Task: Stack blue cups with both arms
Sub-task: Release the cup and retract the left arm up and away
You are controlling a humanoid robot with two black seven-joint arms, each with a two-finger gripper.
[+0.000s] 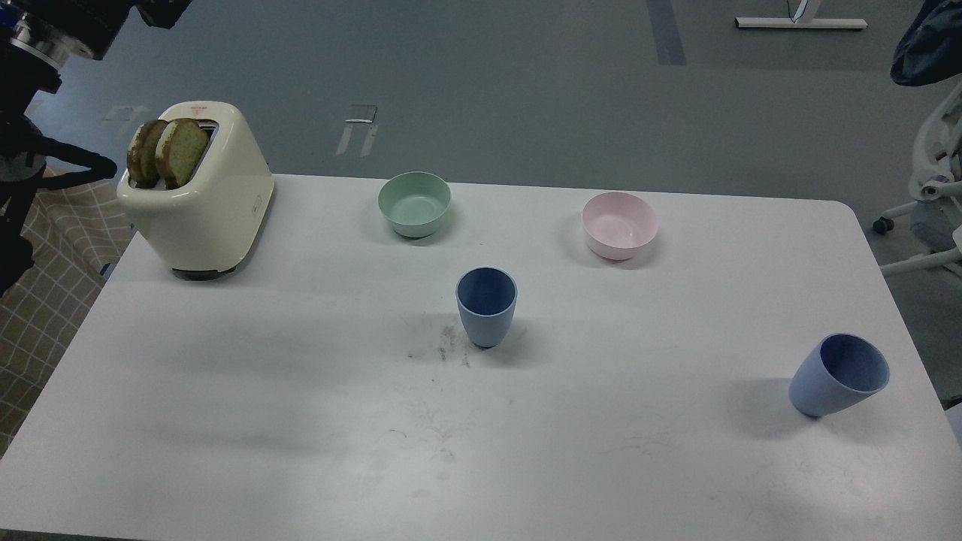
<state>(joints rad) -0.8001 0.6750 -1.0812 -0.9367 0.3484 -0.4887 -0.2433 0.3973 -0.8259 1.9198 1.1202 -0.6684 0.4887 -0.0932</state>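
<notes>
One blue cup [486, 306] stands upright near the middle of the white table [301, 421]. The second blue cup [838, 375] stands near the table's right edge, apart from the first. Both are empty. Only dark parts of my left arm [45, 37] show at the top left corner and left edge; its gripper is out of view. My right arm and its gripper are out of view.
A cream toaster [199, 203] with two bread slices stands at the back left. A mint-green bowl [414, 204] and a pink bowl [619, 225] stand at the back. A chair base [924, 210] is off the table's right side.
</notes>
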